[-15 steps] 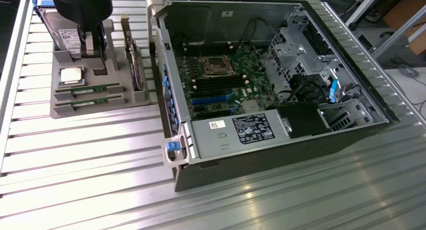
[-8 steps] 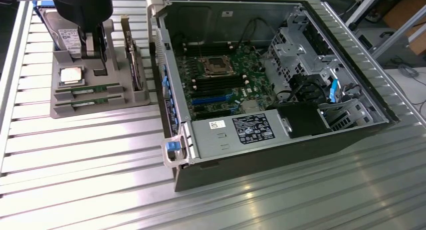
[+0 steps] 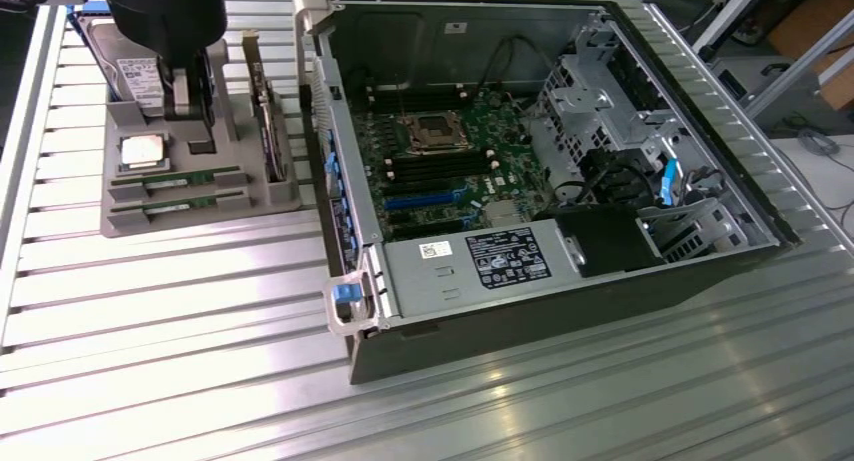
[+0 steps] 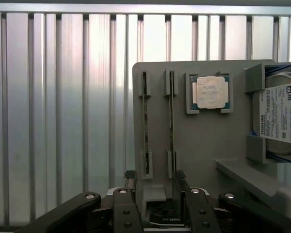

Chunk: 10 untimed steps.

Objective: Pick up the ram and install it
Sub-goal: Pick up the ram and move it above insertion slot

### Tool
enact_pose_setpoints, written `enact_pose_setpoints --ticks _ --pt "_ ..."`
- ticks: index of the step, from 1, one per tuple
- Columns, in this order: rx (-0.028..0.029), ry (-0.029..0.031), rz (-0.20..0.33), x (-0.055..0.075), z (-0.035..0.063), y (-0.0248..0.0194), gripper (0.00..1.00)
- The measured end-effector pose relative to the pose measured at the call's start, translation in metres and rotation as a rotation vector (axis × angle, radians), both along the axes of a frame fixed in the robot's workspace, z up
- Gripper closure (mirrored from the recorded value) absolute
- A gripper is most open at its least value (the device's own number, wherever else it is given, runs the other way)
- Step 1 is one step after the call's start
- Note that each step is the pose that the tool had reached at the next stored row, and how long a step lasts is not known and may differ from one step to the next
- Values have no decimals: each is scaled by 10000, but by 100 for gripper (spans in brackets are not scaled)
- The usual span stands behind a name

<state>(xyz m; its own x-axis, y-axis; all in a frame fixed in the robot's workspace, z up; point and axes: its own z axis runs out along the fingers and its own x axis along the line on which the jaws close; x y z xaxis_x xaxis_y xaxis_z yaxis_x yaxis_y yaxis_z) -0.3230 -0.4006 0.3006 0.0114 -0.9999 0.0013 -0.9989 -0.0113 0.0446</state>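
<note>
Two green ram sticks stand on edge in slots of a grey holder (image 3: 200,216), one ram (image 3: 180,178) behind the other (image 3: 174,208). In the wrist view they run side by side, one ram (image 4: 145,131) beside the second (image 4: 171,121). My gripper (image 3: 194,106) hangs over the holder's far part, above and apart from the sticks. It is open, and nothing sits between its fingers (image 4: 131,177). The open computer case (image 3: 334,131) lies to the exterior view's right, its motherboard (image 3: 461,181) showing black memory slots (image 3: 434,166).
The holder also carries a square silver processor (image 3: 144,151) and a hard drive (image 3: 134,66) with a white label, both close to the gripper. A power supply (image 3: 467,271) and drive cages (image 3: 601,91) fill the case. The ribbed metal table (image 3: 160,311) spreads around.
</note>
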Motion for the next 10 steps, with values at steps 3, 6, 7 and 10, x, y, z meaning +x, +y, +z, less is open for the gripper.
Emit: enact_pose_setpoints --ticks 3,6,7,10 --pt "-6 0 1 0 -8 0 58" --pt "-15 0 0 -2 -22 0 58" --pt "-17 0 1 -2 -26 0 58" --pt "-26 0 1 -3 -42 0 58"
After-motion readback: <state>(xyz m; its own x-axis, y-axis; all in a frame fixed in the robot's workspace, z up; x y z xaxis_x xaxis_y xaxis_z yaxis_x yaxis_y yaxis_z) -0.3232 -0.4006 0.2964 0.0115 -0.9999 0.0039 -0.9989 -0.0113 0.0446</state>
